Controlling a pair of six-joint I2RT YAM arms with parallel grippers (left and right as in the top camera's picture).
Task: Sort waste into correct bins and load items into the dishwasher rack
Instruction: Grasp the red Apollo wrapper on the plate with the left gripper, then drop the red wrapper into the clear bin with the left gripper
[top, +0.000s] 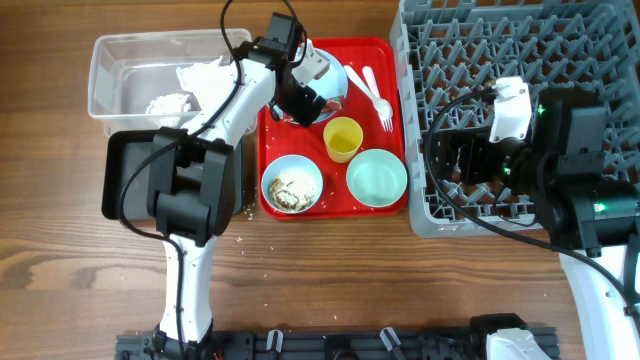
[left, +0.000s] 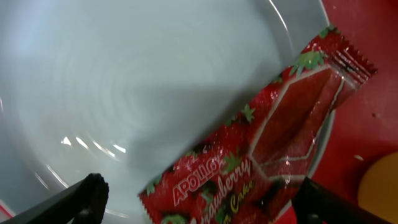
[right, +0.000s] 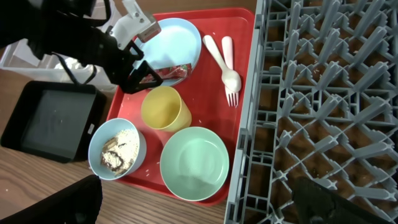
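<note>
Brown wooden counter (top: 60, 300) lies bare along the near side, and the far half is crowded. A red tray (top: 395, 55) is set between the black tub (top: 125, 180) and the rack (top: 560, 40). The tub lies just beside the tray's left edge, and the rack wall runs close along its right edge with only a thin gap. The clear tub (top: 110, 60) stands behind the black one, with napkins (top: 172, 102) inside.

On the tray, the plate (right: 180, 34) fills the far left corner. The fork (right: 232, 98) and spoon (right: 213, 48) lie beside it, near the rack side. The cup (right: 165, 109) stands mid-tray, with the rice bowl (right: 117, 149) and the empty bowl (right: 194, 163) along the near edge. Little open tray is left between them.

The left arm (top: 225, 95) is stretched from the near side over the black tub, its wrist bent down over the plate. The left pincer (left: 202, 202) is spread wide. Its fingers (left: 84, 198) are set to either side of the wrapper (left: 280, 143) without clamping it. The wrapper lies slantwise on the plate, one end passing over the rim above the tray.

The right arm (top: 570, 150) is held over the rack's near left part. The right pincer (right: 199, 205) is aimed toward the tray, fully spread and empty.
</note>
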